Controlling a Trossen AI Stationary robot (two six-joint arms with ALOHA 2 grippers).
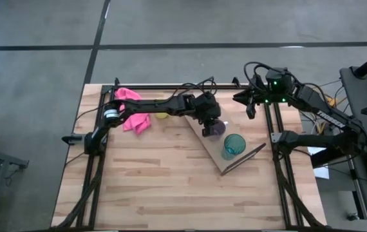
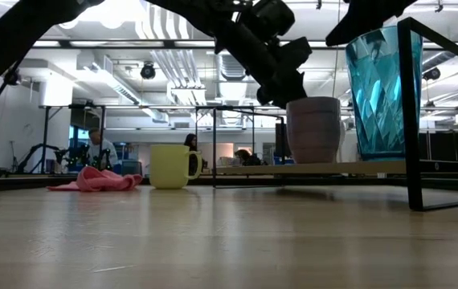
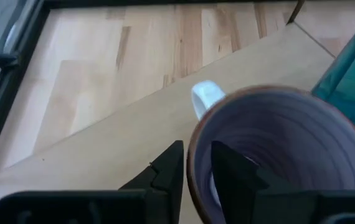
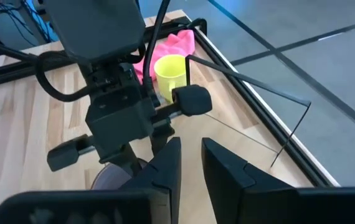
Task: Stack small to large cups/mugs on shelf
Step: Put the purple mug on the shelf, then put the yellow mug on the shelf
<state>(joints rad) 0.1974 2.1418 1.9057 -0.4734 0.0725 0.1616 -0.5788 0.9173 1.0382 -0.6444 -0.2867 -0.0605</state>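
The purple mug (image 1: 216, 129) with a pale handle (image 3: 206, 97) stands upright on the light-brown shelf board (image 1: 212, 153). The translucent teal cup (image 1: 233, 146) stands next to it on the same board. My left gripper (image 1: 207, 125) reaches in from the table's left and is part open around the purple mug's rim. The yellow mug (image 2: 170, 166) stands on the tabletop beside the pink cloth (image 1: 132, 111), partly under my left arm in the high view. My right gripper (image 1: 250, 108) waits at the far right, fingers close together and empty. My left gripper straddles the purple mug's rim (image 3: 192, 163), not yet closed on it, on the side away from the teal cup and round from the handle. One finger (image 3: 233, 174) is inside the mug and one (image 3: 168, 169) outside. The fingers slant down from above. The mug's base rests upright on the board (image 2: 333, 168).
The shelf's thin black wire frame (image 2: 410, 120) rises at the board's right end, close to the teal cup (image 2: 382, 92). Black rails (image 1: 277, 161) run along the table's left and right sides. Bare slatted tabletop (image 1: 164, 187) lies toward the near edge. People show in the room behind.
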